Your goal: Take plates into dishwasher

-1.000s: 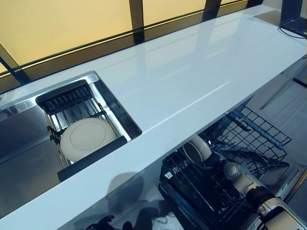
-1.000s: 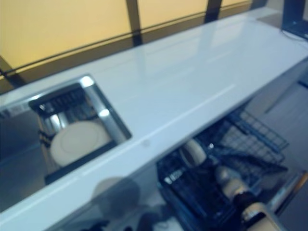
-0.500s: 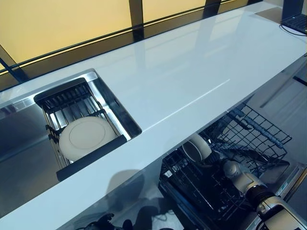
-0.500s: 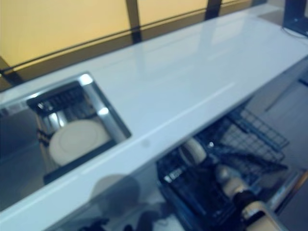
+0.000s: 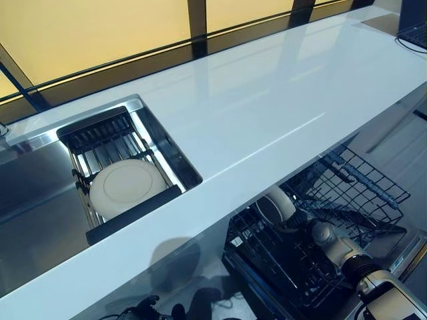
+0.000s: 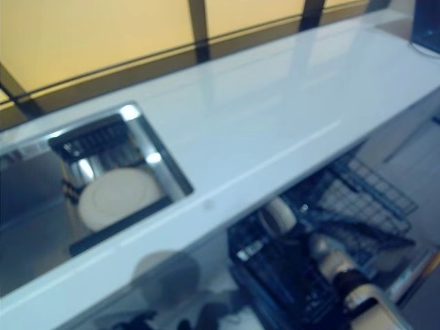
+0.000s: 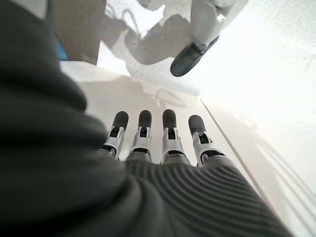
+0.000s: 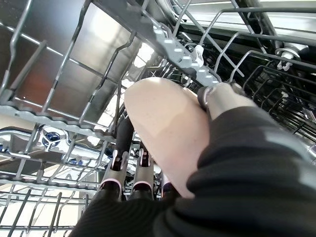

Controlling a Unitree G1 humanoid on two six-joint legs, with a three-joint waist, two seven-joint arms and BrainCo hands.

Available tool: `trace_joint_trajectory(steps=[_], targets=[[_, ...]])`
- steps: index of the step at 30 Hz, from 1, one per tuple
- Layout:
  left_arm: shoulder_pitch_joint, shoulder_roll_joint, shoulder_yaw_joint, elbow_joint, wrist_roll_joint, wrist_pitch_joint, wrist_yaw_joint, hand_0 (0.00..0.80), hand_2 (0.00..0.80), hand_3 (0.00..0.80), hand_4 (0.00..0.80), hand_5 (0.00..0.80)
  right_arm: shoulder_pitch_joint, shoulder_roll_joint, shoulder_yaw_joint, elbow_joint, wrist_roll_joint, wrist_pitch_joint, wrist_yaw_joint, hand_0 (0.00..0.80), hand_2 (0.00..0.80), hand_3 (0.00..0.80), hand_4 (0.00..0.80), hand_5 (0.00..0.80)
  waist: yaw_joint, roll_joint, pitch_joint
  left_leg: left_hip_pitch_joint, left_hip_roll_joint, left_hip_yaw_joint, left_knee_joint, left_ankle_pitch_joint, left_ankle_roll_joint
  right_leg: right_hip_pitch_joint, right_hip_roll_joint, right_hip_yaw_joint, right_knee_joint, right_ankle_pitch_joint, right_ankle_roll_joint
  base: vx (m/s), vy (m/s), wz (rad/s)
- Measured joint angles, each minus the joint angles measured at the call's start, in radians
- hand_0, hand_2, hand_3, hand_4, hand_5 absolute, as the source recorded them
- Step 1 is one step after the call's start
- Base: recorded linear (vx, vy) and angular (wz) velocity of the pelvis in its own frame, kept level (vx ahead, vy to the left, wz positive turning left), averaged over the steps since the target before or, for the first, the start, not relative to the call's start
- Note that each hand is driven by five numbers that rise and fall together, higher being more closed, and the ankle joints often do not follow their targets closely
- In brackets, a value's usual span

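A: Right hand (image 8: 129, 177) is down in the dishwasher rack (image 5: 363, 193), a cream plate (image 8: 165, 133) pressed between thumb and fingers, so it's closed on it. Wires all around.

B: Risks?

A: My guess: the plate rim catches a tine and tips, or it slips when the hand lets go, since it doesn't look seated in a slot yet. Can't tell which slot.

B: Left hand?

A: Left hand (image 7: 165, 143) is idle, fingers straight, holding nothing, down low under the counter (image 5: 267, 100).

B: More plates?

A: A second plate (image 5: 127, 188) lies flat in the drying rack (image 5: 100, 133) over the sink (image 5: 33, 200). Flat lie could make it awkward to grip.
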State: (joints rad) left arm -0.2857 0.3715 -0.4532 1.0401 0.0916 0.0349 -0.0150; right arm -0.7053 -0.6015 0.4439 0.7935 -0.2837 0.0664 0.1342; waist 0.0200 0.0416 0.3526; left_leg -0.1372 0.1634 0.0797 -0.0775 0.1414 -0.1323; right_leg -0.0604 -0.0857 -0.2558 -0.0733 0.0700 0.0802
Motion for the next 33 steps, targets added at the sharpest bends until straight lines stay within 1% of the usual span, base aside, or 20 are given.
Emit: trace_joint_trajectory(steps=[9,15,18,20,21,24,33], targets=[[-0.006,0.000,-0.001,0.000,0.000,-0.001,0.000,0.000,0.000,0.000,0.000,0.000,-0.014,0.012,0.000,0.012,0.000,0.032,-0.002,0.800,0.800,0.800,0.800,0.800,0.000,0.000,0.000,0.001,0.000,-0.003,0.001,0.002,0.001,0.003,0.000,-0.002,0.000,0.001,0.000,0.000,0.000,0.00],[-0.013,0.000,-0.003,0.001,0.000,-0.003,0.000,0.000,0.000,0.000,0.000,0.000,-0.048,0.054,-0.004,0.053,0.000,0.067,-0.019,0.800,0.800,0.800,0.800,0.800,0.001,0.001,0.000,0.001,0.000,-0.005,0.002,0.006,0.002,0.004,0.000,-0.002,0.001,0.003,-0.001,0.000,0.000,0.00],[-0.014,0.000,-0.010,0.001,0.000,-0.003,0.000,0.000,0.000,0.000,0.000,0.000,-0.068,0.071,-0.005,0.082,0.000,0.074,-0.027,0.800,0.800,0.800,0.800,0.800,0.006,0.002,0.001,0.001,-0.003,-0.006,0.002,0.008,0.003,0.004,-0.003,-0.003,0.001,0.004,0.001,0.000,0.000,0.00],[-0.016,-0.001,-0.026,0.001,0.000,-0.003,0.000,0.000,0.000,0.000,0.000,0.000,-0.071,0.075,-0.006,0.086,0.000,0.082,-0.038,0.800,0.800,0.800,0.800,0.800,0.021,0.006,0.003,0.001,-0.006,-0.006,0.002,0.009,0.005,0.002,-0.006,-0.003,0.002,0.005,0.002,0.000,0.000,0.00],[-0.018,-0.001,-0.032,0.001,0.000,-0.003,0.000,0.000,0.000,0.000,0.000,0.000,-0.077,0.075,-0.006,0.090,0.000,0.086,-0.044,0.800,0.800,0.800,0.800,0.800,0.021,0.008,0.003,0.001,-0.008,-0.006,0.002,0.009,0.005,0.001,-0.008,-0.003,0.002,0.005,0.003,0.000,0.000,0.00],[-0.018,-0.001,-0.039,0.001,0.000,-0.003,0.001,0.000,0.000,0.000,0.000,0.000,-0.098,0.086,-0.005,0.123,0.000,0.092,-0.057,0.800,0.800,0.800,0.800,0.800,0.025,0.011,0.003,-0.005,-0.012,-0.009,0.002,0.011,0.008,-0.004,-0.012,-0.005,0.003,0.006,0.005,-0.033,0.028,0.03],[-0.030,-0.001,-0.045,0.001,-0.010,-0.003,0.001,0.000,0.000,0.000,0.000,0.000,-0.119,0.091,-0.005,0.150,0.000,0.096,-0.073,0.800,0.800,0.800,0.800,0.800,0.024,0.014,0.004,-0.018,-0.022,-0.011,0.002,0.018,0.016,-0.020,-0.023,-0.005,0.016,0.006,0.012,0.000,0.000,0.00]])
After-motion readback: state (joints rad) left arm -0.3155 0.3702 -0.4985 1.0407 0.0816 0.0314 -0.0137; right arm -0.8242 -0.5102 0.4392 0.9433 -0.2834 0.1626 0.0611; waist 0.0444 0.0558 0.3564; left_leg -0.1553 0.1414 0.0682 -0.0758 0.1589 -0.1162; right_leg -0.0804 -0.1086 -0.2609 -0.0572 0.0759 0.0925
